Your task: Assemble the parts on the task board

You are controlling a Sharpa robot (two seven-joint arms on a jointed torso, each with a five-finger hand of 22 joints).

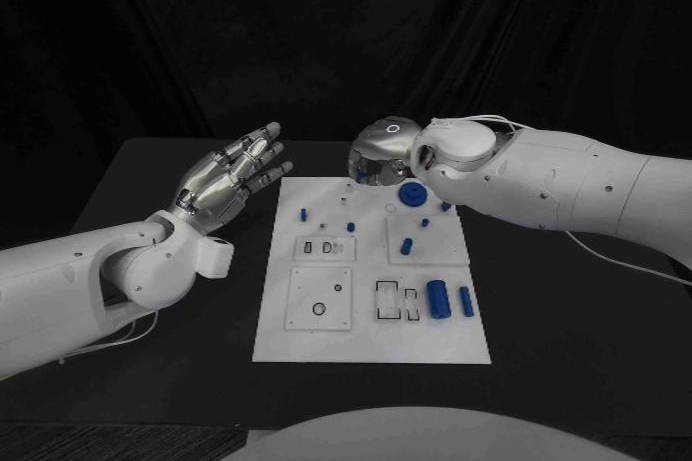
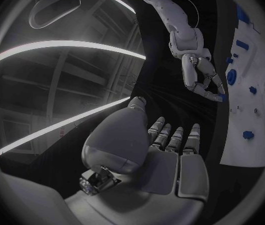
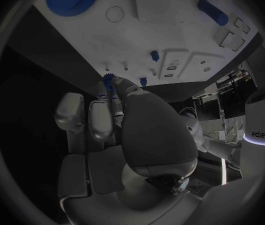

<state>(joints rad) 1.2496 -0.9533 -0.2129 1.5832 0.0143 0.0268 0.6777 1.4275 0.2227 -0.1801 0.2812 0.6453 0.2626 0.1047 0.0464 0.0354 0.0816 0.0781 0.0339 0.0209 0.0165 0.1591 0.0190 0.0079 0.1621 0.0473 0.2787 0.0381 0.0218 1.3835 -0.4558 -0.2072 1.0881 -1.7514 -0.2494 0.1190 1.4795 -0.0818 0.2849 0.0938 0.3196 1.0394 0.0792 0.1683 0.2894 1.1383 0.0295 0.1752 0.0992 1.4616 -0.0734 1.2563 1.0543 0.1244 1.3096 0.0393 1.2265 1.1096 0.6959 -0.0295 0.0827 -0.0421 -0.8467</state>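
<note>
A small blue gear (image 3: 109, 79) is pinched by the right hand (image 1: 378, 153) above the task board (image 1: 372, 336); the left hand (image 1: 231, 176) is held open, fingers spread.

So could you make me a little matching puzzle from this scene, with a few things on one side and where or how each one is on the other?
Things:
1. left hand
2. right hand
3. large blue gear
4. big blue cylinder

Place or state:
A. lies on the task board near its close right corner
B. raised beside the board's left edge, fingers spread, holding nothing
C. lies flat near the board's far edge, just below the right hand
D. at the board's far edge, pinching a small blue gear

Pairs: 1-B, 2-D, 3-C, 4-A
</note>
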